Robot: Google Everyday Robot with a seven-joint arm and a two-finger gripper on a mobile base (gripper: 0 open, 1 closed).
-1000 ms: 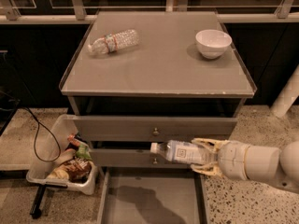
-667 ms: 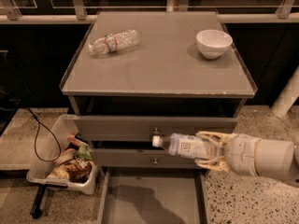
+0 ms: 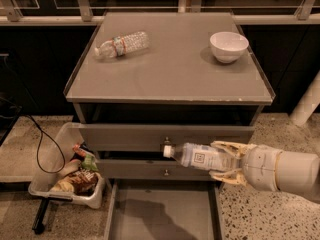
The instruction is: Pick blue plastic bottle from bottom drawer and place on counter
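The blue plastic bottle (image 3: 196, 156), pale bluish with a white cap and white label, lies sideways in the air in front of the two upper drawers, cap to the left. My gripper (image 3: 226, 163) comes in from the right and is shut on the bottle's base end. The bottom drawer (image 3: 162, 211) is pulled open below, with a flat grey inside that shows nothing in it. The counter (image 3: 170, 64) is the grey top of the cabinet, above the bottle.
A clear crinkled water bottle (image 3: 121, 44) lies at the counter's back left. A white bowl (image 3: 228, 46) stands at the back right. A white bin of snack packets (image 3: 75, 176) sits on the floor at the left, beside a black cable (image 3: 42, 144).
My gripper has lifted the blue bottle slightly upward in front of the upper drawer fronts.
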